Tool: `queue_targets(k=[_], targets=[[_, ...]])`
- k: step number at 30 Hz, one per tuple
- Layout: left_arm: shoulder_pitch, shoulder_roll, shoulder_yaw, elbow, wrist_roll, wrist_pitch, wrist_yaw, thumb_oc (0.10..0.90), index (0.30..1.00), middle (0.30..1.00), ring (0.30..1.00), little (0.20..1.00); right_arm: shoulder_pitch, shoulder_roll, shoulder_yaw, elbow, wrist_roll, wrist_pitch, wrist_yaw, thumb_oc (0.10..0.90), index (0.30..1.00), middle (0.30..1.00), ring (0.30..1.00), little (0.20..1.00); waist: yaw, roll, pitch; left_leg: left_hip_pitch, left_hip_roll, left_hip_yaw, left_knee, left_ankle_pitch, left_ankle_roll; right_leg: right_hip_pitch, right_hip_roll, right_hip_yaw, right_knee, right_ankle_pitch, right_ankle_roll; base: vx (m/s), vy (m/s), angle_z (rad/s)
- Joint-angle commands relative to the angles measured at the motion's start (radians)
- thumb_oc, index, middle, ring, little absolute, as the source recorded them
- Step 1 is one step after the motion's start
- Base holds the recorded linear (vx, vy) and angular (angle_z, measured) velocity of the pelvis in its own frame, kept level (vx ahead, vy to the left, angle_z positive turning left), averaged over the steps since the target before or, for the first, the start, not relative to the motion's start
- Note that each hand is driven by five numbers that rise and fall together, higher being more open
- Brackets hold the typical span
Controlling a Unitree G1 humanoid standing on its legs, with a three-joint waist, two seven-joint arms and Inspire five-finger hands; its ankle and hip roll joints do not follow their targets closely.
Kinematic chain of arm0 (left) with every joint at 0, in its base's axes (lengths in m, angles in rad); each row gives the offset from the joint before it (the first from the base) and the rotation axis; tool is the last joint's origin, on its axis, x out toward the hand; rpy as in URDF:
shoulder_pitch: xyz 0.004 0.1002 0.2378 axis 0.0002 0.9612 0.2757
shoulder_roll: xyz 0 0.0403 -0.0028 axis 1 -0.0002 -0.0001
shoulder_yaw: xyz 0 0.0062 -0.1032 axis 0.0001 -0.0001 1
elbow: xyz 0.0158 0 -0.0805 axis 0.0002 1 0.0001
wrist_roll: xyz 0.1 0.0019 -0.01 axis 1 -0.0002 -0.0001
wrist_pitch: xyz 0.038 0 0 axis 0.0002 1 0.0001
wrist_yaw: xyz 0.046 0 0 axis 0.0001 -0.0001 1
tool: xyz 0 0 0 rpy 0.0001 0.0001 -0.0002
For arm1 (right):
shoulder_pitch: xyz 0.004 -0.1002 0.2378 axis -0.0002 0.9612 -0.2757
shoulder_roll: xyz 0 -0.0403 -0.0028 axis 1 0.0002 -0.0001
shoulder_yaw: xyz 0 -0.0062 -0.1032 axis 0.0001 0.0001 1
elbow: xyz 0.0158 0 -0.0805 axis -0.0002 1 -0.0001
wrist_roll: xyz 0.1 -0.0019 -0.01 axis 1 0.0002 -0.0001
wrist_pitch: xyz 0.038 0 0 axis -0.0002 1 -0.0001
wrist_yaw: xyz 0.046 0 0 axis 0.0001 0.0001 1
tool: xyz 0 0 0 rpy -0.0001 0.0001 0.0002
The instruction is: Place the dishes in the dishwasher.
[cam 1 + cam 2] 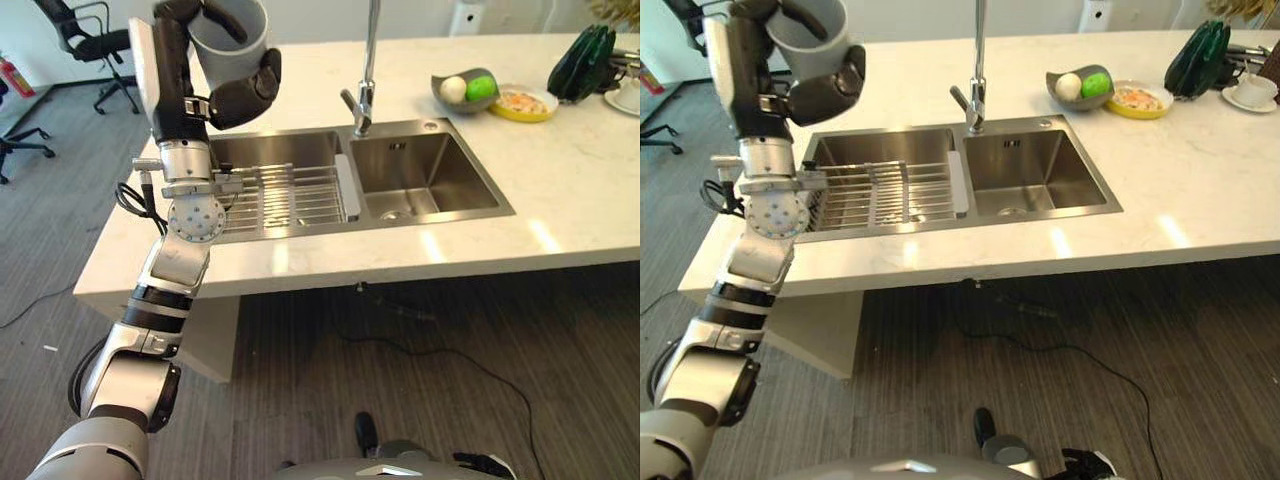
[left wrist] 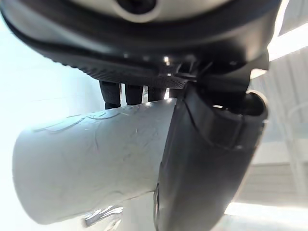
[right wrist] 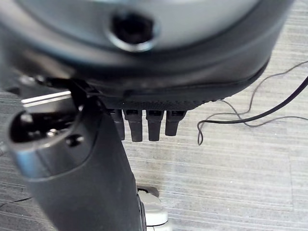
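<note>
Grey and smooth-walled, the cup (image 1: 232,38) sits clamped in the left hand (image 1: 243,92), thumb on one side and fingers (image 2: 126,94) curled round the other, its open mouth tipped up and toward the robot. That hand holds it raised well above the wire rack (image 1: 283,197) that lies in the left basin of the steel sink (image 1: 430,180), likely lifted clear so it can be carried off to a dishwasher, which cannot be seen from here. Off to the hand's right, past the faucet (image 1: 365,80), a grey bowl (image 1: 449,101) with fruit and a yellow plate (image 1: 522,104) wait on the pale countertop (image 1: 570,190). The right hand (image 3: 91,192) hangs idle over the floor, fingers straight and holding nothing.
</note>
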Motion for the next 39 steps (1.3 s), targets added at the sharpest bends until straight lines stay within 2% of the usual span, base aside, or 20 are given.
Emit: queue_targets(k=[1, 10, 11, 17, 18, 20, 21, 22, 23, 24, 25, 26, 27, 29, 30, 31, 34, 36, 38, 39], targets=[[-0.024, 0.041, 0.086, -0.082, -0.013, -0.096, 0.030, 0.400, 0.300, 0.300, 0.300, 0.300, 0.020, -0.013, -0.025, 0.033, 0.015, -0.012, -0.027, 0.800, 0.900, 0.900, 0.900, 0.900, 0.021, -0.008, -0.056, -0.014, -0.028, -0.055, 0.011, -0.048, -0.020, 0.087, -0.054, -0.014, 0.026, -0.154, 0.097, -0.06, -0.004, 0.04], [0.425, 0.059, 0.236, -0.294, 0.161, -0.076, 0.012, 0.400, 0.300, 0.300, 0.300, 0.300, 0.032, 0.058, -0.040, 0.014, 0.020, -0.040, -0.069, 0.800, 0.900, 0.900, 0.900, 0.900, 0.110, -0.022, -0.050, -0.016, -0.037, -0.098, 0.011, -0.048, -0.007, 0.106, -0.057, -0.040, 0.024, -0.166, 0.088, -0.02, -0.003, 0.13], [0.501, 0.077, 0.268, -0.301, 0.189, -0.078, 0.017, 0.400, 0.300, 0.300, 0.300, 0.300, 0.000, 0.060, 0.038, 0.005, -0.080, -0.037, -0.057, 0.800, 0.900, 0.900, 0.900, 0.900, 0.159, -0.027, -0.038, -0.020, -0.037, -0.122, 0.011, -0.033, -0.004, 0.110, -0.058, -0.059, 0.031, -0.168, 0.083, -0.01, -0.037, 0.25], [0.586, 0.067, 0.312, -0.365, 0.149, -0.097, 0.020, 0.400, 0.300, 0.300, 0.300, 0.300, -0.045, 0.045, 0.055, -0.023, -0.096, -0.056, -0.096, 0.800, 0.900, 0.900, 0.900, 0.900, 0.250, -0.044, -0.011, -0.085, -0.040, -0.215, 0.073, -0.018, -0.010, 0.125, -0.067, -0.132, 0.034, -0.181, 0.072, -0.06, -0.086, 0.60], [0.605, 0.052, 0.318, -0.389, 0.116, -0.114, 0.030, 0.400, 0.300, 0.300, 0.300, 0.300, -0.045, 0.036, 0.045, -0.059, -0.079, -0.073, -0.117, 0.800, 0.900, 0.900, 0.900, 0.900, 0.341, -0.047, 0.033, -0.159, -0.052, -0.327, 0.104, 0.001, -0.037, 0.142, -0.068, -0.258, 0.048, -0.219, 0.056, -0.12, -0.160, 0.61], [0.612, 0.045, 0.316, -0.393, 0.105, -0.117, 0.031, 0.400, 0.300, 0.300, 0.300, 0.300, -0.040, 0.031, 0.031, -0.066, -0.068, -0.076, -0.123, 0.800, 0.900, 0.900, 0.900, 0.900, 0.360, -0.039, 0.043, -0.193, -0.051, -0.360, 0.089, 0.042, -0.054, 0.140, -0.067, -0.323, 0.054, -0.231, 0.050, -0.17, -0.135, 1.21], [0.607, 0.040, 0.308, -0.401, 0.097, -0.119, 0.024, 0.400, 0.300, 0.300, 0.300, 0.300, -0.038, 0.013, 0.015, -0.059, -0.077, -0.073, -0.129, 0.800, 0.900, 0.900, 0.900, 0.900, 0.370, -0.020, 0.053, -0.252, -0.045, -0.371, 0.037, 0.132, -0.077, 0.119, -0.074, -0.437, 0.080, -0.251, 0.044, -0.16, -0.058, 2.53], [0.606, 0.039, 0.308, -0.402, 0.097, -0.119, 0.024, 0.400, 0.300, 0.300, 0.300, 0.300, -0.038, 0.013, 0.015, -0.059, -0.077, -0.073, -0.129, 0.800, 0.900, 0.900, 0.900, 0.900, 0.366, -0.019, 0.051, -0.255, -0.046, -0.375, 0.036, 0.135, -0.077, 0.117, -0.074, -0.441, 0.081, -0.251, 0.044, -0.13, -0.018, 3.45], [0.613, 0.049, 0.312, -0.402, 0.107, -0.114, 0.020, 0.400, 0.300, 0.300, 0.300, 0.300, -0.045, 0.004, 0.020, -0.048, -0.095, -0.070, -0.130, 0.800, 0.900, 0.900, 0.900, 0.900, 0.385, -0.013, 0.062, -0.283, -0.040, -0.344, 0.034, 0.154, -0.080, 0.117, -0.079, -0.476, 0.093, -0.264, 0.042, -0.16, -0.018, 3.23], [0.618, 0.045, 0.305, -0.410, 0.096, -0.113, 0.001, 0.400, 0.300, 0.300, 0.300, 0.300, -0.062, -0.003, 0.011, -0.018, -0.112, -0.059, -0.127, 0.800, 0.900, 0.900, 0.900, 0.900, 0.364, -0.010, 0.061, -0.298, -0.019, -0.153, 0.061, 0.148, -0.055, 0.100, -0.106, -0.573, 0.112, -0.251, 0.055, -0.16, -0.014, 2.79], [0.619, 0.044, 0.307, -0.413, 0.095, -0.112, -0.001, 0.400, 0.300, 0.300, 0.300, 0.300, -0.064, -0.003, 0.012, -0.016, -0.113, -0.060, -0.127, 0.800, 0.900, 0.900, 0.900, 0.900, 0.361, -0.011, 0.058, -0.305, -0.021, -0.154, 0.069, 0.144, -0.053, 0.096, -0.108, -0.575, 0.115, -0.253, 0.057, -0.24, -0.038, 2.36], [0.621, 0.043, 0.292, -0.426, 0.095, -0.113, -0.023, 0.400, 0.300, 0.300, 0.300, 0.300, -0.058, -0.007, -0.025, 0.008, -0.104, -0.052, -0.138, 0.800, 0.900, 0.900, 0.900, 0.900, 0.321, -0.022, 0.040, -0.282, 0.040, 0.078, 0.120, 0.098, -0.044, 0.110, -0.128, -0.670, 0.125, -0.266, 0.054, -0.24, -0.030, 2.22], [0.623, 0.051, 0.282, -0.440, 0.105, -0.115, -0.033, 0.400, 0.300, 0.300, 0.300, 0.300, -0.059, -0.003, -0.051, 0.009, -0.084, -0.053, -0.144, 0.800, 0.900, 0.900, 0.900, 0.900, 0.297, -0.025, 0.031, -0.260, 0.076, 0.213, 0.162, 0.065, -0.036, 0.113, -0.146, -0.743, 0.125, -0.258, 0.046, -0.25, -0.036, 1.84], [0.624, 0.052, 0.281, -0.443, 0.106, -0.114, -0.033, 0.400, 0.300, 0.300, 0.300, 0.300, -0.058, -0.001, -0.052, 0.009, -0.082, -0.053, -0.145, 0.800, 0.900, 0.900, 0.900, 0.900, 0.295, -0.026, 0.032, -0.263, 0.076, 0.212, 0.173, 0.054, -0.034, 0.118, -0.147, -0.748, 0.123, -0.259, 0.048, -0.07, 0.086, 2.40], [0.613, 0.063, 0.256, -0.457, 0.118, -0.127, -0.044, 0.400, 0.300, 0.300, 0.300, 0.300, -0.082, 0.030, -0.076, -0.015, -0.026, -0.054, -0.170, 0.800, 0.900, 0.900, 0.900, 0.900, 0.288, -0.039, 0.003, -0.189, 0.042, 0.242, 0.185, -0.033, -0.031, 0.129, -0.181, -0.816, 0.120, -0.212, 0.055, 0.06, 0.232, 2.52], [0.612, 0.062, 0.255, -0.458, 0.123, -0.125, -0.041, 0.400, 0.300, 0.300, 0.300, 0.300, -0.082, 0.040, -0.071, -0.027, -0.025, -0.055, -0.172, 0.800, 0.900, 0.900, 0.900, 0.900, 0.289, -0.033, -0.012, -0.169, 0.025, 0.231, 0.146, -0.033, -0.029, 0.131, -0.181, -0.825, 0.125, -0.200, 0.060, 0.10, 0.318, 1.49], [0.626, 0.050, 0.247, -0.450, 0.145, -0.107, -0.025, 0.400, 0.300, 0.300, 0.300, 0.300, -0.086, 0.060, -0.053, -0.061, -0.032, -0.059, -0.174, 0.800, 0.900, 0.900, 0.900, 0.900, 0.277, -0.028, -0.031, -0.138, -0.002, 0.198, 0.063, -0.005, -0.005, 0.144, -0.191, -0.831, 0.155, -0.187, 0.075, 0.09, 0.162, 1.28], [0.617, 0.044, 0.235, -0.450, 0.121, -0.108, -0.023, 0.400, 0.300, 0.300, 0.300, 0.300, -0.096, 0.081, -0.080, -0.108, 0.022, -0.071, -0.178, 0.800, 0.900, 0.900, 0.900, 0.900, 0.257, -0.028, -0.021, -0.115, -0.037, 0.154, 0.036, -0.015, 0.036, 0.108, -0.264, -0.808, 0.354, -0.169, 0.122, 0.15, 0.308, 0.59], [0.581, 0.044, 0.172, -0.438, 0.096, -0.110, -0.040, 0.400, 0.300, 0.300, 0.300, 0.300, -0.074, 0.091, -0.096, -0.141, 0.056, -0.082, -0.174, 0.800, 0.900, 0.900, 0.900, 0.900, 0.182, -0.036, -0.007, -0.089, -0.072, 0.052, 0.013, -0.038, 0.070, 0.026, -0.267, -0.567, 0.510, -0.164, 0.154, 0.15, 0.282, 0.81], [0.524, 0.051, 0.105, -0.402, 0.120, -0.101, -0.053, 0.400, 0.300, 0.300, 0.300, 0.300, -0.072, 0.099, -0.086, -0.160, 0.091, -0.096, -0.158, 0.800, 0.900, 0.900, 0.900, 0.900, 0.123, -0.022, 0.006, -0.084, -0.090, -0.018, 0.011, -0.019, 0.080, -0.070, -0.138, -0.290, 0.561, -0.200, 0.134, 0.06, 0.190, 0.76]])
